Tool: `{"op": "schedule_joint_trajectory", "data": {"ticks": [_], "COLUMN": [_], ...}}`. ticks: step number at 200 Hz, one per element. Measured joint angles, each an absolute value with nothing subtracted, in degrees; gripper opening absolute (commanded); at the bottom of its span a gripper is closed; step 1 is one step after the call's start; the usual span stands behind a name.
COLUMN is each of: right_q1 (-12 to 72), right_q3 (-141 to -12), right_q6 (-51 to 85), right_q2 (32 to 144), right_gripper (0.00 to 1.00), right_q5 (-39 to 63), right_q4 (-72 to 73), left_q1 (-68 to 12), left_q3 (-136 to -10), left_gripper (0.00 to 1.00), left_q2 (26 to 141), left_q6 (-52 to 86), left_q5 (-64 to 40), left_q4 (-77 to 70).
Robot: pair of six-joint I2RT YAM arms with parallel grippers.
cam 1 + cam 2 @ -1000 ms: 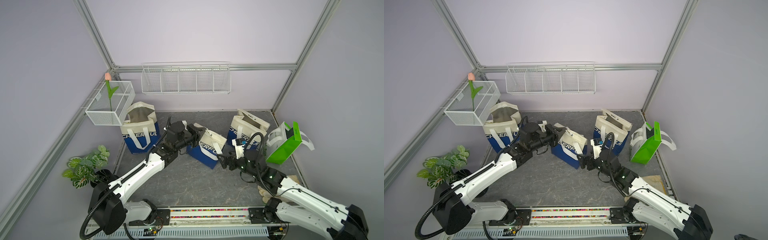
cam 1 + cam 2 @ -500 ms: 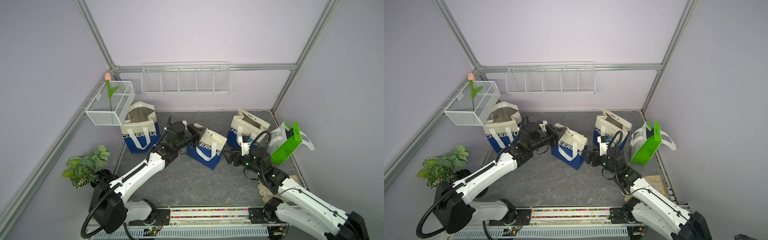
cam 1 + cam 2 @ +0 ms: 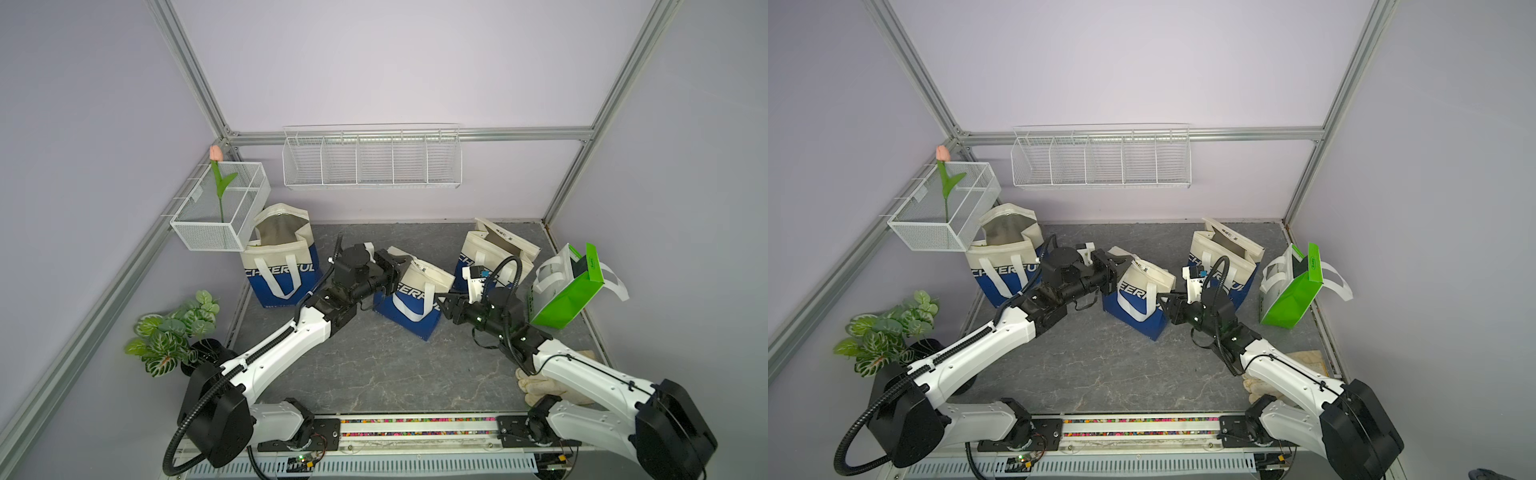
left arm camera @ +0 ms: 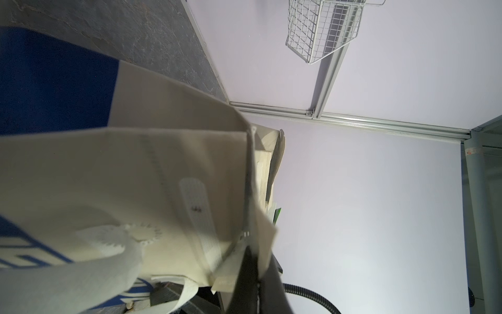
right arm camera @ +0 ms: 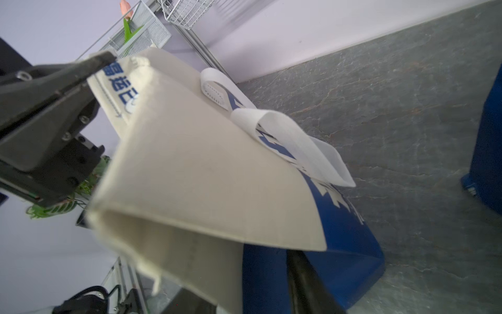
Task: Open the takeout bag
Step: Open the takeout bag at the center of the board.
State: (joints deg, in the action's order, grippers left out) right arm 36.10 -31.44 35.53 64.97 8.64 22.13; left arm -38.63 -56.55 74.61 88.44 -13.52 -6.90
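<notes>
Evidently four bags (image 3: pixel 282 266); left fingers (image 3: pixel 398 268) clamp the middle bag (image 3: pixel 419 293); right fingers (image 3: pixel 451 301): unclear.

Top views overlook everything; wrist views hug the bag (image 4: pixel 163 163).

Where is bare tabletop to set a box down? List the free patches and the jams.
Largest bare patch: grey tabletop in front of the middle blue-and-cream bag, down to the front rail. A smaller strip lies behind that bag, along the back wall between the left bag and the right rear bag. Crowded: the right side, with the green bag and gloves.
</notes>
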Motion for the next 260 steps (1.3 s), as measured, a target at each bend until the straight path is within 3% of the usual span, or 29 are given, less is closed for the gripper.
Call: {"op": "schedule_joint_trajectory", "data": {"ticks": [16, 24, 56, 74, 112, 147, 194, 220, 260], "right_q1": [36.07, 36.10, 36.03, 36.03, 36.03, 36.03, 36.03, 36.03, 36.03], "right_q3": [-31.99, -32.42, -33.87, -34.65, -35.35, -36.25, -36.67, -37.01, -37.30], "right_q6": [35.66, 35.14, 34.26, 33.78, 32.75, 32.05, 31.44, 31.42, 31.22], "right_q2": [65.01, 65.01, 65.01, 65.01, 65.01, 65.01, 64.97, 64.90, 63.33], "right_gripper": [0.12, 0.07, 0.07, 0.07, 0.07, 0.07, 0.07, 0.07, 0.07], "right_q5": [9.28, 9.47, 11.29, 12.05, 13.08, 13.19, 13.13, 13.10, 12.32], "right_q4": [22.24, 21.98, 19.59, 18.35, 16.93, 15.53, 13.87, 12.97, 10.83], "left_q1": [-38.54, -38.46, -38.02, -38.13, -38.15, -38.28, -39.48, -40.21, -40.56], "left_q3": [-56.58, -56.64, -58.19, -58.57, -60.31, -62.59, -63.66, -64.05, -64.82], "left_gripper": [0.00, 0.05, 0.22, 0.26, 0.23, 0.12, 0.17, 0.00, 0.00], "left_q2": [75.40, 76.09, 79.20, 80.38, 82.21, 84.51, 86.17, 87.50, 88.47], "left_q6": [87.90, 87.48, 85.97, 85.36, 85.06, 84.82, 83.99, 83.88, 83.55], "left_q5": [-13.82, -14.22, -16.36, -17.41, -18.33, -19.07, -19.31, -19.11, -18.28], "left_q4": [-8.01, -8.54, -9.28, -9.37, -9.65, -9.52, -9.63, -9.76, -9.61]}}
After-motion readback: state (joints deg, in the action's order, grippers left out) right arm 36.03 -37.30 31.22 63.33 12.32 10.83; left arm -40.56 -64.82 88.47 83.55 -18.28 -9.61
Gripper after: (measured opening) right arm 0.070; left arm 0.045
